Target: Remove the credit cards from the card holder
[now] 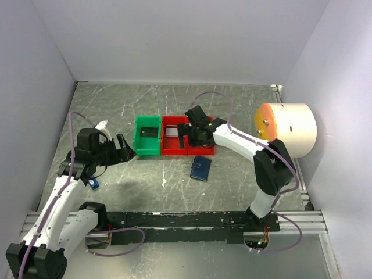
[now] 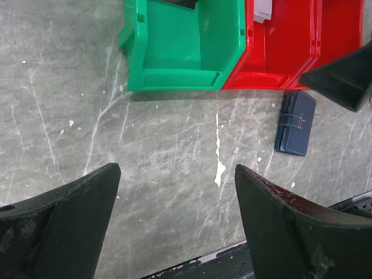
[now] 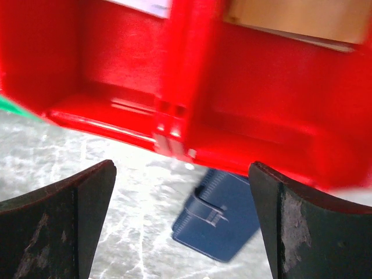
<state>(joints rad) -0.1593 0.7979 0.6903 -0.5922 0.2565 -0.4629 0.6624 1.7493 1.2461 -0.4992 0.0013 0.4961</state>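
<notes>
1. Green bin (image 2: 174, 78), adjoining the red bins (image 2: 273, 58), holds a dark card (image 1: 150, 132); the red bins hold a silvery card (image 1: 172, 132) and a tan card (image 3: 290, 17).
2. Card holder (image 2: 296, 125) lies closed before the red bins, near the gaping, empty right gripper (image 3: 181, 168).
3. Left gripper (image 2: 177, 168): wide, empty.

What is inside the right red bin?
A tan card lies in the right red bin, its far edge out of frame. From above, the right arm covers most of it.
</notes>
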